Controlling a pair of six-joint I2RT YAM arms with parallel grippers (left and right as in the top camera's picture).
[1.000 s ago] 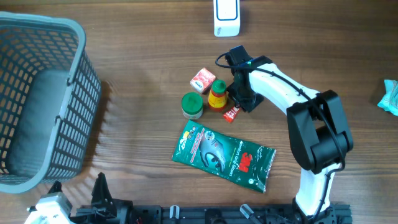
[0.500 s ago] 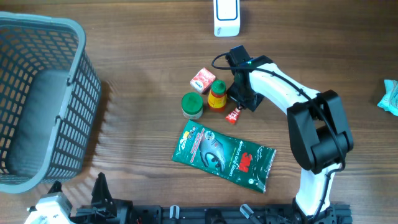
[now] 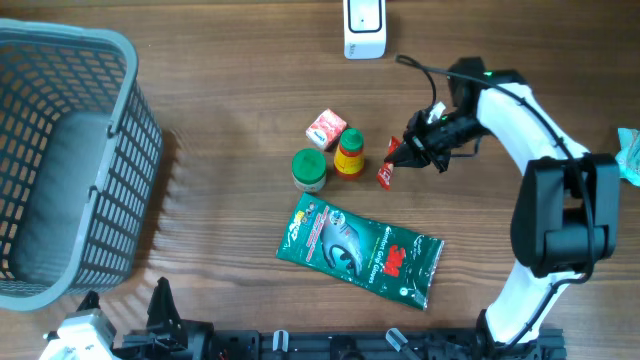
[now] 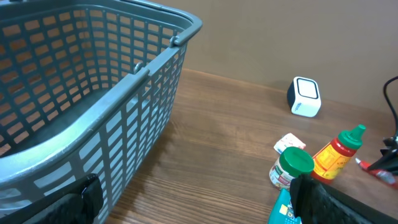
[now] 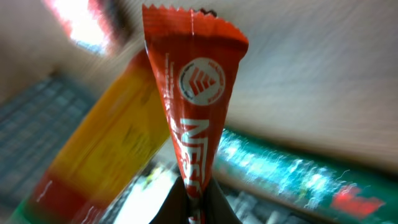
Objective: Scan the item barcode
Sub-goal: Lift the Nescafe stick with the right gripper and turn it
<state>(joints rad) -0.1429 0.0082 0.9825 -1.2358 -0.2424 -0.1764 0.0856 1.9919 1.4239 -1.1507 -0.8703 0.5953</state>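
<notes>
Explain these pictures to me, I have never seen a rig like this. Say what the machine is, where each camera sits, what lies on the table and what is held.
This is a robot with two arms working at a wooden table. One picture looks down from above. The other two come from a camera on each wrist. The right fingers are shut on a small red packet, which fills the right wrist view. The left fingers stand open and hold nothing, near a grey basket. On the table are a green pouch, a yellow bottle with a green cap, a green-lidded jar and a small red and white box. The white device at the far edge is probably the scanner.
</notes>
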